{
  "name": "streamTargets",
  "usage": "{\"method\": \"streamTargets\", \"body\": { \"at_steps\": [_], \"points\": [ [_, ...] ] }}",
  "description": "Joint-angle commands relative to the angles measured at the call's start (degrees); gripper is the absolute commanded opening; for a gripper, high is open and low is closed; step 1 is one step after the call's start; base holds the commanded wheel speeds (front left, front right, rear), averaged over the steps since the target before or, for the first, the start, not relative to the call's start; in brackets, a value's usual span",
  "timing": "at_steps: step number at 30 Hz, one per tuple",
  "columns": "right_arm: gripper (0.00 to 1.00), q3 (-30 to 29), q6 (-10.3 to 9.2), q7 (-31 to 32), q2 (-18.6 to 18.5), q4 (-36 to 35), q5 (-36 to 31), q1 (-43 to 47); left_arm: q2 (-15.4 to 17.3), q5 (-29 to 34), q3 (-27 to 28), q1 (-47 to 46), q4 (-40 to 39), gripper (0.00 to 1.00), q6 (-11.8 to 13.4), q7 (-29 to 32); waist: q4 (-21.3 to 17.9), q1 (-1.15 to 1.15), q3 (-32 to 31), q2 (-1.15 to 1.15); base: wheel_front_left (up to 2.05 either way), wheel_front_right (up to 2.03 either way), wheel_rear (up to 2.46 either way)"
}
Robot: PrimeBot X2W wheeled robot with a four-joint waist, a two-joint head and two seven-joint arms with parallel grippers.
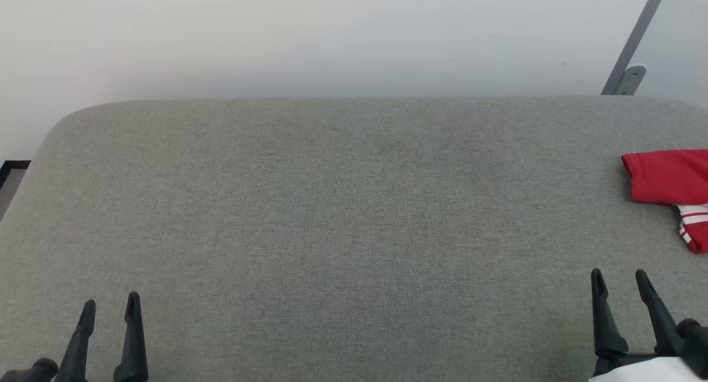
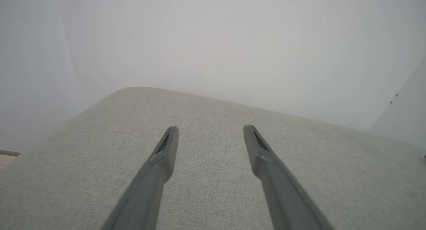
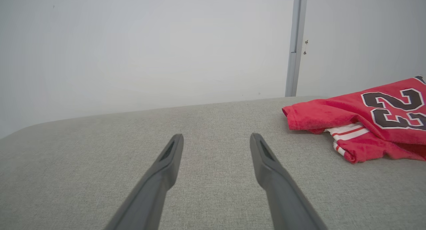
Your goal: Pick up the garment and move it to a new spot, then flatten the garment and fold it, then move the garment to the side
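Two grippers hang over the gray fabric surface (image 1: 332,205), and we see both with jaws spread wide and nothing between them: the left gripper (image 1: 110,299) at the near left, the right gripper (image 1: 619,272) at the near right. We find the garment (image 1: 666,174) lying folded on the surface at its far right, beyond the right gripper, slightly to its right, and apart from it. What we see of it stretches sideways along the surface, with its rounded red folded end pointing to the robot's left, toward the middle. The other end runs out of the picture, so we cannot judge its full length. In the right wrist view its black, white-outlined numerals face up, and a white-and-red striped trim peeks out from under the near edge. Behind the surface stands a pale wall (image 1: 332,39) with a gray metal post (image 1: 630,50).
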Motion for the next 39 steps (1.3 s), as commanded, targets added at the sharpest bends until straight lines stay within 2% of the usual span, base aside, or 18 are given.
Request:
{"method": "streamTargets", "body": {
  "at_steps": [1,13,14,19,39],
  "points": [
    [1.0,0.1,-0.02,-0.24,0.22,-0.41,-0.09,0.51,-0.1,-0.41,0.05,0.56,-0.22,1.0,-0.2,-0.24,-0.01,0.0,-0.01,0.0,0.0,0.0,0.0],
    [1.0,0.56,-0.02,-0.24,0.21,-1.19,-0.85,0.75,-0.42,-1.34,-0.25,0.51,-1.46,1.0,-0.2,-0.24,0.1,0.0,-0.09,0.0,0.0,0.0,0.0],
    [0.0,0.47,0.0,0.0,0.08,-0.96,-0.7,0.19,-0.48,-0.8,-0.23,0.04,-1.31,0.0,0.0,0.01,0.1,0.0,-0.1,0.0,0.0,0.0,0.0],
    [0.0,0.55,0.0,0.42,0.67,1.27,0.25,0.54,-1.99,-1.6,-0.79,-0.08,1.04,0.0,0.02,0.4,0.07,0.0,-0.11,0.0,0.0,0.0,0.0],
    [0.0,0.19,0.0,5.87,1.67,2.74,19.93,-3.02,-3.56,-18.81,-0.72,-4.64,3.82,0.0,-0.03,5.57,-0.3,0.0,-0.23,0.0,0.0,0.0,0.0]
  ]
}}
